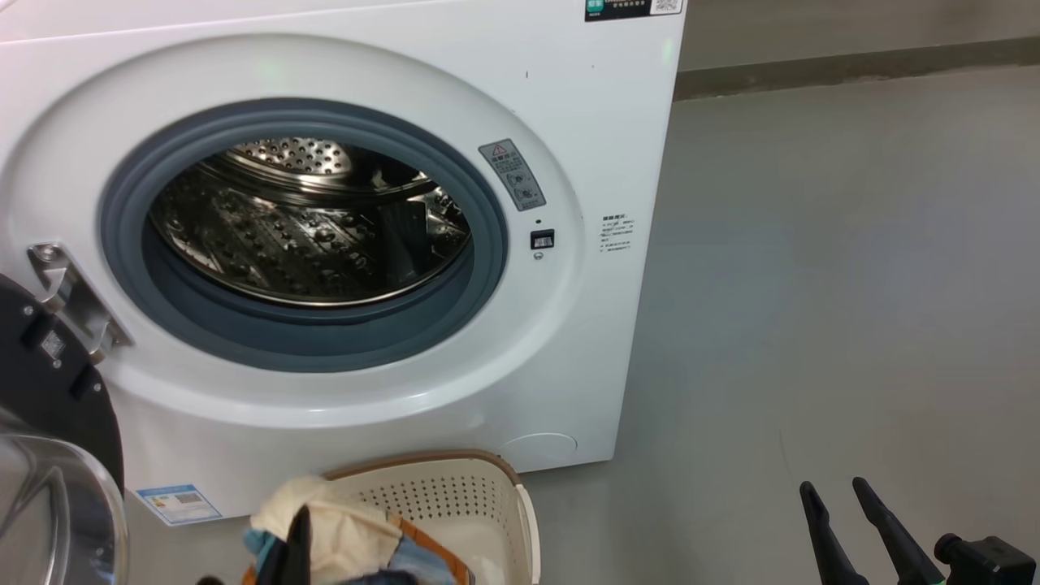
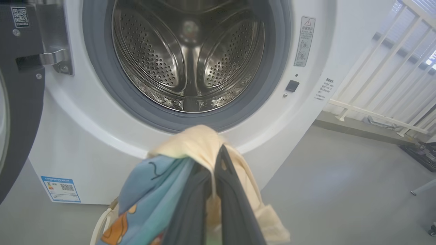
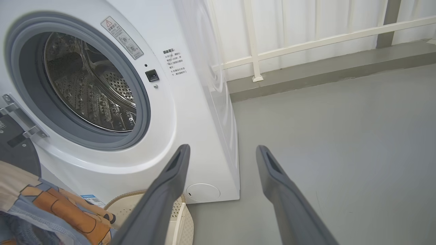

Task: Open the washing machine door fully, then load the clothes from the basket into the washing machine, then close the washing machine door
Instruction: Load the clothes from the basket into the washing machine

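Blue-and-cream clothes [image 2: 150, 194] pinched in closed left tool [image 2: 213, 163], raised above basket [image 1: 455, 496], just below washing machine [image 1: 585, 122] opening. Black door [image 1: 49, 374] open wide. Loading step in hand; next move likely: carry bundle into drum [image 2: 190, 61], release. Right tool [image 3: 221, 151] spread wide, empty.

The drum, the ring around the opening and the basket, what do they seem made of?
Drum: shiny metal, likely stainless steel, given mirror-like reflections and punched holes. Ring: matte grey, probably rubber, though the look leaves it open. Basket: cream plastic, seemingly, from its moulded hole rows; brown woven-look rim.
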You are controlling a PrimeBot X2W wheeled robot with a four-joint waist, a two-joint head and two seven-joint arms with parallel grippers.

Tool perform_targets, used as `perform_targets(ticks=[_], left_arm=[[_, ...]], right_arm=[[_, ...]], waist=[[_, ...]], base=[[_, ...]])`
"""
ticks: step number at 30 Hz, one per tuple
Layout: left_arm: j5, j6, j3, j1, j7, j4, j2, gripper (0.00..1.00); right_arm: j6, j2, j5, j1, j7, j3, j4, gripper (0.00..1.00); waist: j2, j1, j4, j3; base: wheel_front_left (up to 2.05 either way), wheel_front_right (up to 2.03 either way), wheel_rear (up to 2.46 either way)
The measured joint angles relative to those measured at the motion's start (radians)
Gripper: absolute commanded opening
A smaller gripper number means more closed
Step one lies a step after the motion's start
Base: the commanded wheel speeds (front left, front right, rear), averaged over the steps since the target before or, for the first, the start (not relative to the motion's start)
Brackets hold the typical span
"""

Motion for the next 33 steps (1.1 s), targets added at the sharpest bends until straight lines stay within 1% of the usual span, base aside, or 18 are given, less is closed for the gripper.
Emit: perform_targets(ticks=[7,16,19,23,33], left_arm=[[0.010,0.007,0.015,-0.100,0.000,0.012,-0.001,0.00],[0.061,0.002,0.059,-0.277,0.000,0.098,0.001,0.00],[0.071,-0.003,0.077,-0.348,0.000,0.132,0.011,0.00],[0.079,-0.005,0.102,-0.443,0.000,0.171,0.038,0.00],[0.125,-0.011,0.151,-0.664,0.000,0.265,0.071,0.00]], right_arm=[[0.000,0.009,0.000,-0.002,0.000,0.016,0.001,1.00],[0.000,0.033,0.000,-0.030,0.000,0.028,0.003,1.00],[0.000,0.038,0.000,-0.059,0.000,0.033,0.003,1.00],[0.000,0.047,0.000,-0.086,0.000,0.042,0.005,1.00],[0.000,0.067,0.000,-0.156,0.000,0.066,0.010,1.00]], waist=[[0.0000,0.0000,-0.022,0.020],[0.0000,0.0000,-0.054,0.069],[0.0000,0.0000,-0.067,0.095],[0.0000,0.0000,-0.085,0.135],[0.0000,0.0000,-0.133,0.243]], base=[[0.00,0.00,0.00],[0.00,0.00,0.00],[0.00,0.00,0.00],[0.00,0.00,0.00],[0.00,0.00,0.00]])
